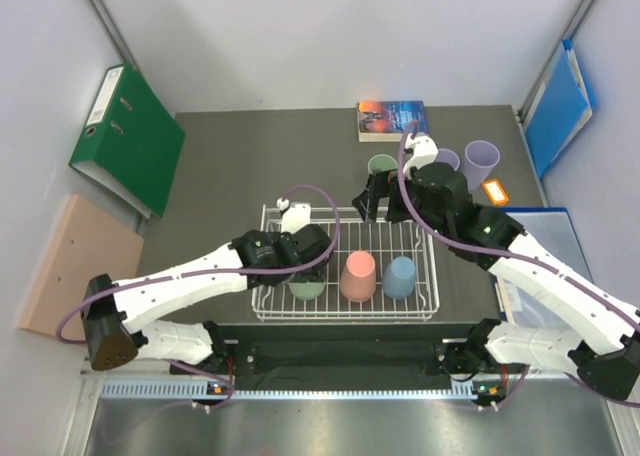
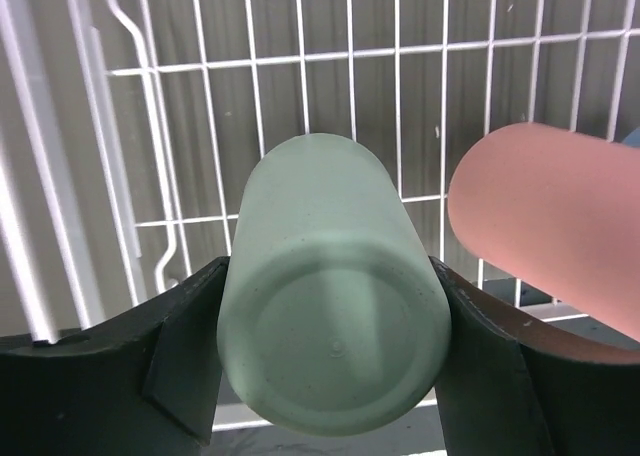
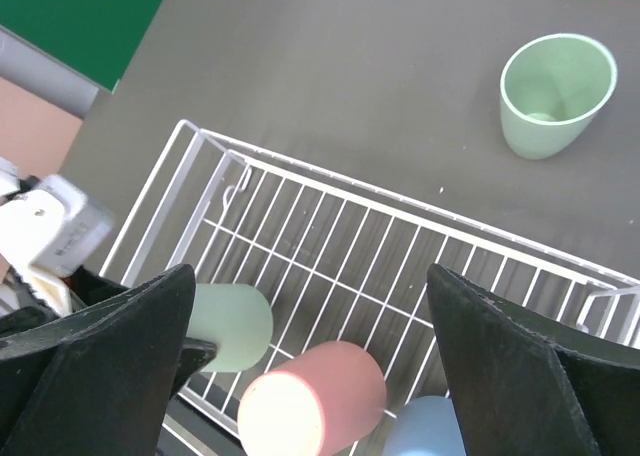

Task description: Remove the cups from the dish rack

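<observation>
Three cups [image 1: 358, 276] in rack [image 1: 428, 314]; my left claw [image 2: 335, 306] pinches upturned green cup [image 2: 330, 356], axis vertical; right claw [image 3: 310, 276] gapes empty, farther off.

Soft, even overhead light, no glare. The top view is sharp, and shadows on the dark bench [image 1: 220, 176] are faint. In the left wrist view a dim band crosses the green cup [image 2: 330, 316]. The fingers [image 2: 100, 376] in both wrist views are dark and soft-edged.
</observation>
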You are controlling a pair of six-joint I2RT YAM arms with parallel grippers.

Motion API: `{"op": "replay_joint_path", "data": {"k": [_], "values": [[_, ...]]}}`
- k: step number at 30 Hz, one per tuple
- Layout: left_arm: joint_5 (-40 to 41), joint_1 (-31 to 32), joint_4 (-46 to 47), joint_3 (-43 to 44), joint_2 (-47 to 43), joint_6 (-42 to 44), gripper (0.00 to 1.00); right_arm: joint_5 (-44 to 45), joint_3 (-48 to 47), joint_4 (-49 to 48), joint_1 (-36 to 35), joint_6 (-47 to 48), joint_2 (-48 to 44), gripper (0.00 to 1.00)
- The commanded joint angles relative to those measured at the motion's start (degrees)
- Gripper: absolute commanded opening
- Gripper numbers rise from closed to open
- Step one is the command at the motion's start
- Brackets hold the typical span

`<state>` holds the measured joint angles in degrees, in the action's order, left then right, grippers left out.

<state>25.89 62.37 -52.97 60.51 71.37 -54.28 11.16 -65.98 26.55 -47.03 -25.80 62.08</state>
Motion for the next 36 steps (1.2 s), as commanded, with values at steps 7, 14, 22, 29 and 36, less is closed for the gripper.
{"op": "replay_joint_path", "data": {"k": [7,14,22,29,36], "values": [[4.19,-1.36,6.19,14.64,-11.95,6.19,0.0,7.56,0.75,-4.56,-0.88,-4.87,-6.34,0.85],[-25.6,-17.61,37.63,2.7,-19.86,3.58,0.0,5.28,0.59,-8.88,-0.88,-6.11,-11.02,0.86],[-52.07,-32.83,84.35,-11.72,-12.16,-23.74,0.0,-3.24,-0.12,-13.62,-0.88,-6.54,-11.9,0.71],[-55.6,-33.19,89.88,-9.01,-5.99,-27.19,0.0,-6.06,-1.08,-15.74,-0.88,-5.75,-10.67,0.72],[-56.39,-33.19,92.69,-9.27,-4.23,-28.95,0.0,-7.99,-2.4,-16.79,-0.88,-4.43,-6.63,0.72]]}}
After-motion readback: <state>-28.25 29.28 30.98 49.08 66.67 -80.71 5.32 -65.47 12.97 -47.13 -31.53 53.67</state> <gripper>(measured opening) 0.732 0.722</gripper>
